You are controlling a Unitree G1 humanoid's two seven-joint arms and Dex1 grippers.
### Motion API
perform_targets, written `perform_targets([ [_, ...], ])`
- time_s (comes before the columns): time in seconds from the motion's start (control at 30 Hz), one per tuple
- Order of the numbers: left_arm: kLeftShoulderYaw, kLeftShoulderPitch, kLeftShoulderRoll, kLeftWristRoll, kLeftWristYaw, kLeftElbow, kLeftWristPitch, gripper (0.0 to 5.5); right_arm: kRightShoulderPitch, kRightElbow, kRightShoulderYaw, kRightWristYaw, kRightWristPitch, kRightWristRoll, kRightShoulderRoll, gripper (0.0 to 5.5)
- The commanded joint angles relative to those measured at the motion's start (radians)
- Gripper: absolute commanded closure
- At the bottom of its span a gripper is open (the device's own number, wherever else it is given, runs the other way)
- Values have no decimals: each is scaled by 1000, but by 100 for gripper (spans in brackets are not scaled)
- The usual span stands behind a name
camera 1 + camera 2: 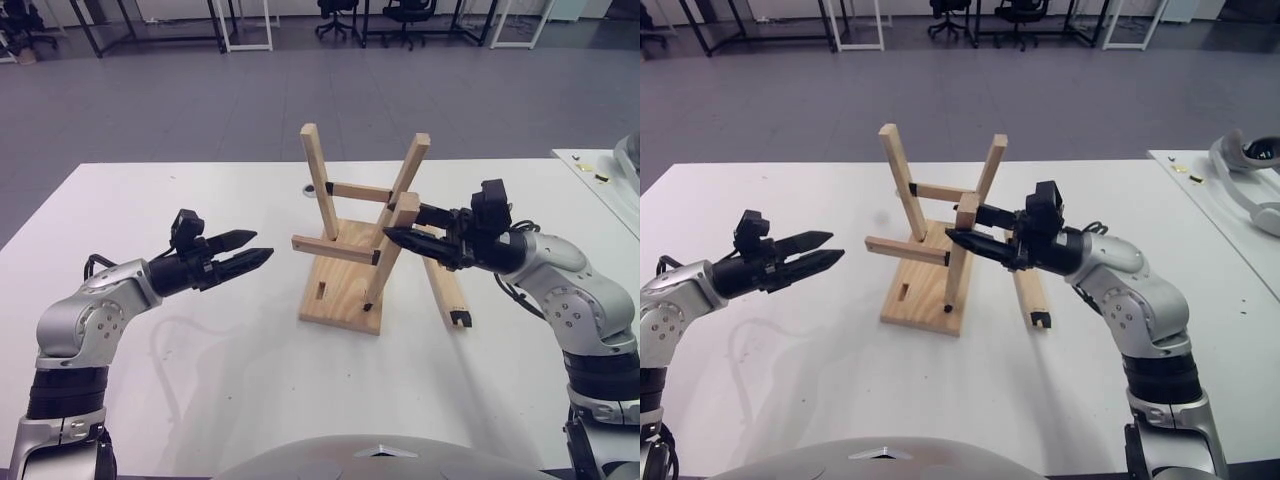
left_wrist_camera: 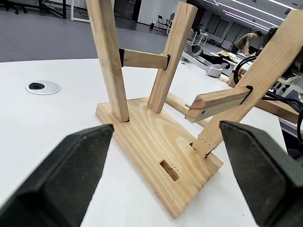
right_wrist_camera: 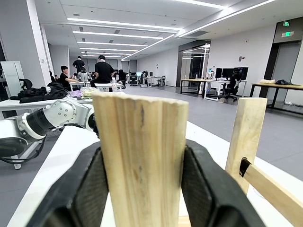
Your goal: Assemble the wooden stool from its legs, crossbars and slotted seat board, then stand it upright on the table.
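White counter. Seat board flat at centre, three legs standing in it (pointing up), two crossbars fitted. Loose leg lying just right of board. Right gripper: jaws clamped on near leg, at top. Left gripper left of board, above counter, jaws apart.

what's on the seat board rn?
Three legs stand in the seat board, with two crossbars; one slot is empty. The right gripper, shut on the near leg, covers part of it.
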Motion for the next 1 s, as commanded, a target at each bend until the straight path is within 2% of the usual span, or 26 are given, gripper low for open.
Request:
perform_targets([
  [0.03, 1, 13, 8, 1, 6, -29, 15, 138, 53, 75, 38, 14, -20, -92, -8, 345],
  [0.23, -1, 31, -3, -1, 19, -50, 16, 138, -12, 178, 4, 42, -50, -90, -33, 345],
  [0.47, -10, 38, -10, 3, 21, -58, 12, 138, -46, 219, 17, 77, -59, -121, -43, 345],
  [0.73, -4, 47, -19, -4, 38, -78, 18, 138, 135, 128, 125, 68, -93, -194, -18, 347],
  [0.87, -3, 54, -29, -6, 53, -83, 20, 138, 107, 223, 105, 7, 52, -97, 9, 346],
  [1.0, -4, 64, -49, -7, 75, -99, 17, 138, 90, 232, 178, 52, 47, -174, -63, 346],
])
